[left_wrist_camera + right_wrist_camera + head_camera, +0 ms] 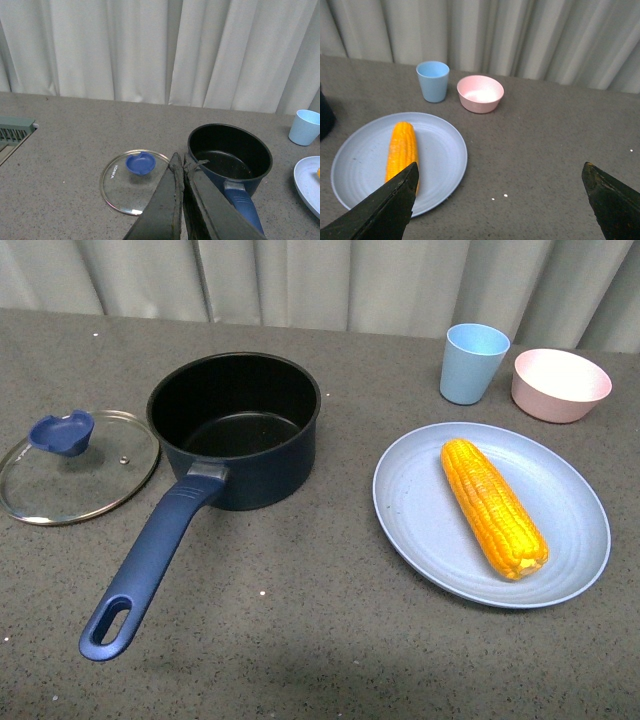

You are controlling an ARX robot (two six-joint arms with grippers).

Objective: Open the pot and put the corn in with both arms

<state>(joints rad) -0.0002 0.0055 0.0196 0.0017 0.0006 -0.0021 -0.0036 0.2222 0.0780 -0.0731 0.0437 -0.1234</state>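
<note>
The navy-blue pot (235,430) stands open and empty at the table's centre-left, its long handle (150,565) pointing toward me. Its glass lid (78,466) with a blue knob lies flat on the table left of it. The yellow corn (493,506) lies on a pale blue plate (420,520) at the right. Neither arm shows in the front view. My left gripper (181,159) is shut and empty, above the table between the lid (135,181) and the pot (230,157). My right gripper (500,172) is open and empty, to the right of the corn (402,149) and plate (440,150).
A pale blue cup (473,362) and a pink bowl (560,384) stand at the back right, beyond the plate. A grey-green grille (15,130) shows at the table's left edge in the left wrist view. Pale curtains hang behind the table.
</note>
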